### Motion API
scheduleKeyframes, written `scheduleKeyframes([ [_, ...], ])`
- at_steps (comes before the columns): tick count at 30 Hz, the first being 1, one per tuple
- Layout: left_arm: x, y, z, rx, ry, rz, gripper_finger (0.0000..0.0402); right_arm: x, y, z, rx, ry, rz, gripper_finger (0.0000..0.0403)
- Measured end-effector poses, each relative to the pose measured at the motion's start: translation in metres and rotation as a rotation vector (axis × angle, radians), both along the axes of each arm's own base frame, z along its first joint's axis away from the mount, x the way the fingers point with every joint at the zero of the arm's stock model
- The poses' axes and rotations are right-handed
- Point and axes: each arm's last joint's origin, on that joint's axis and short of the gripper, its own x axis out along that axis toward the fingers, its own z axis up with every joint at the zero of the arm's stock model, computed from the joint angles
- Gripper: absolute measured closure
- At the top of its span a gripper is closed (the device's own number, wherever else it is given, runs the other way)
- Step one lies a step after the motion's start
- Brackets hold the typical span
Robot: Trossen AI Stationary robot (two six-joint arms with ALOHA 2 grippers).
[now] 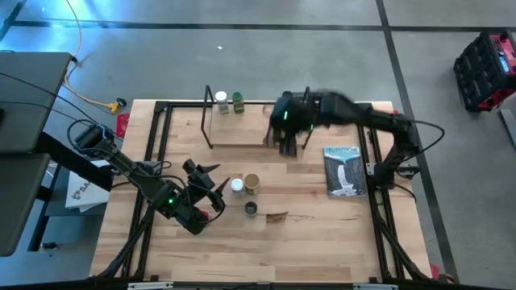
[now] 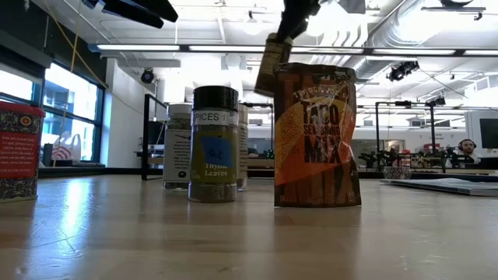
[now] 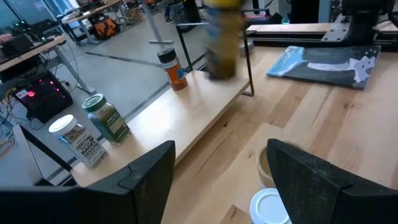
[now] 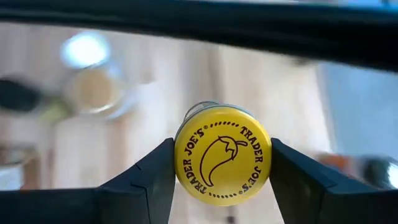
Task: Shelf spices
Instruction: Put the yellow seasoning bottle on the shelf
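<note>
The shelf (image 1: 239, 129) stands at the table's far middle; its board (image 3: 205, 112) bears a white jar (image 3: 78, 140), a green jar (image 3: 107, 118) and a dark-lidded orange jar (image 3: 173, 68). My right gripper (image 4: 222, 163) hangs above the shelf's right end (image 1: 286, 137), shut on a yellow-lidded jar (image 3: 222, 37). My left gripper (image 1: 205, 189) waits open at the table's near left, with nothing between its fingers (image 3: 149, 180). On the tabletop stand a white-lidded jar (image 1: 237, 186), a tan jar (image 1: 251, 184), a dark-lidded thyme jar (image 2: 214, 144) and a brown taco packet (image 2: 317, 136). My right gripper pinches the jar by the rim of its yellow lid (image 4: 183, 163), one finger on each side. The fingers slant down from above, along the jar's length. The jar (image 2: 273, 66) hangs tilted below them, lifted clear of table and shelf.
A flat book with a waterfall cover (image 1: 344, 171) lies at the right. A red box (image 2: 17, 152) stands at the left. The black table frame (image 1: 153, 145) runs along the edges. Bare wood lies in front of the shelf.
</note>
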Motion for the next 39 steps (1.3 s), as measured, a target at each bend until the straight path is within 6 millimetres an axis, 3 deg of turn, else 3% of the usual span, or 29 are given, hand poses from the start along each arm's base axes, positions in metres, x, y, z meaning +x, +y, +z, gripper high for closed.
scheduleKeyframes([
  [6, 0.000, 0.000, 0.000, -0.009, -0.001, -0.004, 0.0154, -0.025, -0.076, 0.026, 0.041, -0.115, -0.312, 0.0199],
  [10, 0.000, 0.000, 0.000, -0.009, -0.001, -0.004, 0.0154, -0.044, -0.115, 0.020, 0.142, -0.112, -0.481, 0.0199],
  [13, 0.000, 0.000, 0.000, -0.006, -0.005, -0.002, 0.0154, -0.050, -0.130, 0.010, 0.207, -0.067, -0.560, 0.0199],
  [17, 0.000, 0.000, 0.000, -0.002, -0.007, 0.001, 0.0154, -0.046, -0.139, -0.007, 0.246, 0.015, -0.598, 0.0199],
  [27, 0.000, -0.001, 0.000, -0.015, 0.002, -0.008, 0.0154, -0.018, -0.136, -0.042, 0.284, 0.133, -0.566, 0.0199],
  [33, 0.000, -0.001, 0.000, -0.016, 0.003, -0.009, 0.0154, -0.004, -0.129, -0.064, 0.253, 0.224, -0.431, 0.0199],
  [39, 0.000, -0.001, 0.000, -0.017, 0.003, -0.010, 0.0154, 0.000, -0.125, -0.093, 0.204, 0.345, -0.187, 0.0190],
])
